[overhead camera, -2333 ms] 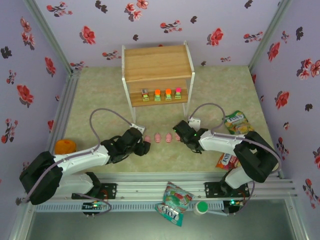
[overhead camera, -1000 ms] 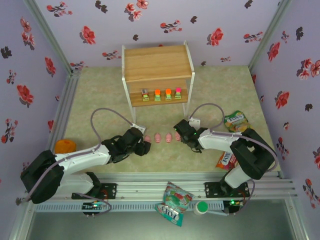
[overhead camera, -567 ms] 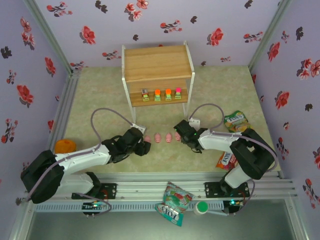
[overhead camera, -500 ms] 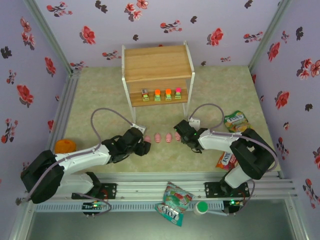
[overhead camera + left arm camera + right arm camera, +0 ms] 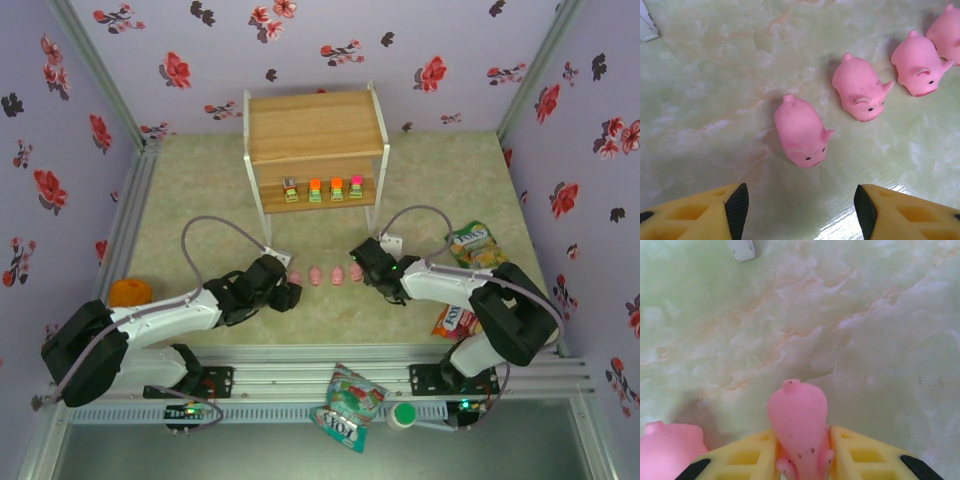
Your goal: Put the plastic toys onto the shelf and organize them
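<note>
Pig [image 5: 797, 410] clamped in right hand [image 5: 801, 442]; left hand [image 5: 800, 200] apart, above nearest loose pig [image 5: 800, 131].

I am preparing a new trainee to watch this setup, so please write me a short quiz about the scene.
1. True or false: the right end effector is shut on a pink pig.
2. Where do the blocky toys stand? A) table B) shelf, lower board C) shelf, top board
3. Fill in: the left end effector is ___ (open or shut).
Key: 1 true; 2 B; 3 open.
</note>
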You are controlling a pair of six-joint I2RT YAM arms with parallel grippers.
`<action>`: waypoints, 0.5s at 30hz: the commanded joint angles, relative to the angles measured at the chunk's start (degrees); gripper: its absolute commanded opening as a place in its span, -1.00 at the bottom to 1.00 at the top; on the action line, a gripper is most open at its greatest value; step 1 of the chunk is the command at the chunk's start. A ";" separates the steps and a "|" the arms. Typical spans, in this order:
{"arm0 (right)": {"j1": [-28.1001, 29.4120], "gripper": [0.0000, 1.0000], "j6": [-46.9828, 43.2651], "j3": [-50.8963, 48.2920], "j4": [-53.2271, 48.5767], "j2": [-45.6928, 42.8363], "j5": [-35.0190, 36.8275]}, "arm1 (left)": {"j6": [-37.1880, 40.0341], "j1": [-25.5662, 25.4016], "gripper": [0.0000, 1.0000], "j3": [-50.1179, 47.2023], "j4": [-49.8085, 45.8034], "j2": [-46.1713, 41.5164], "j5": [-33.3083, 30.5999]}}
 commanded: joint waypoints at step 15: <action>-0.27 -0.47 -3.10 5.31 -12.16 -11.55 3.88 | 1.52 -0.66 0.25 1.23 0.85 -0.43 0.65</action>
